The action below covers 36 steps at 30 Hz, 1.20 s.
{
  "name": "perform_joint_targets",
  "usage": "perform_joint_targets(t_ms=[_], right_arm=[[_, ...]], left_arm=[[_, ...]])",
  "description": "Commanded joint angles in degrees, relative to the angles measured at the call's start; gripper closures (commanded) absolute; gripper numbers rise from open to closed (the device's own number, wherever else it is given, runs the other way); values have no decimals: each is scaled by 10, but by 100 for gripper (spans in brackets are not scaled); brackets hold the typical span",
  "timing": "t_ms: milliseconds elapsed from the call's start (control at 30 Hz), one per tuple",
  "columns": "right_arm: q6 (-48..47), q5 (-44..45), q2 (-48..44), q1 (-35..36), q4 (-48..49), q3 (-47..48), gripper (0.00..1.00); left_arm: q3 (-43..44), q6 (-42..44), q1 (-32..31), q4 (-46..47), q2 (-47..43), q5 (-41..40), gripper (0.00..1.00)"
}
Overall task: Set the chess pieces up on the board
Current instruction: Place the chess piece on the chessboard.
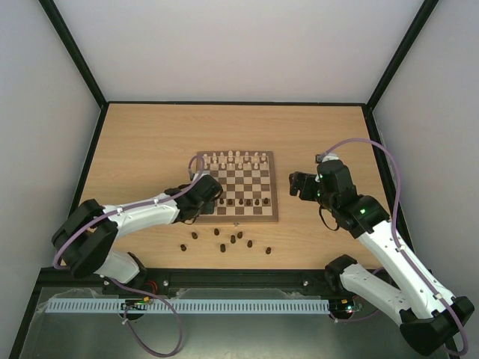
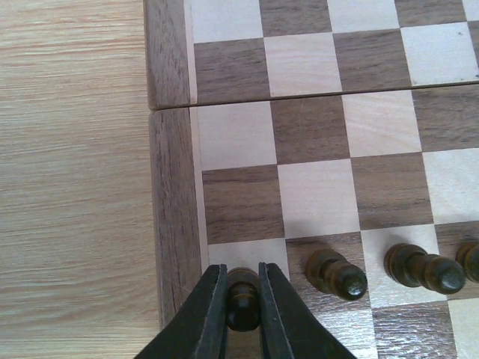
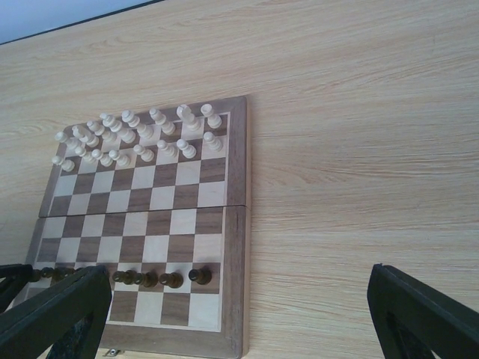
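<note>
The left claw [image 2: 242,275] pinches a dark pawn [image 2: 243,305], seemingly seated on the board [image 2: 176,224] beneath it; next, release and lift clear; the right claw [image 1: 296,187] gapes wide.

Bright even light, soft faint shadows, sharp focus, no glare

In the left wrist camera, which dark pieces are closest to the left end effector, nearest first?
1. Gripped piece, between the left end effector's fingers.
2. Second piece, just right of it.
3. Third piece, farther right.
4. Fourth piece, at the picture's right edge.
</note>
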Motion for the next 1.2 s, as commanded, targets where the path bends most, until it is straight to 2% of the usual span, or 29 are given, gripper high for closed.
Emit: perform_joint_targets(t_ms=[0,633,800,967,1067,1167], right_arm=[[-10,-5,2,1,5,-6,6],[-12,-12,5,1,7,-6,6],[-13,-12,5,1,7,-8,6],[-12,-14,6,1,7,-7,6],[-13,-16,8,1,8,-8,6],[-15,-29,13,1,9,-9,6]], left_arm=[[-12,-9,3,13,1,-9,90],[-14,-3,3,31,12,-2,83],[-14,-4,3,28,7,-2,68],[-12,-6,3,19,-12,-6,61],[-4,-7,1,1,-45,-11,58],[8,-5,-3,-23,-95,-21,48]])
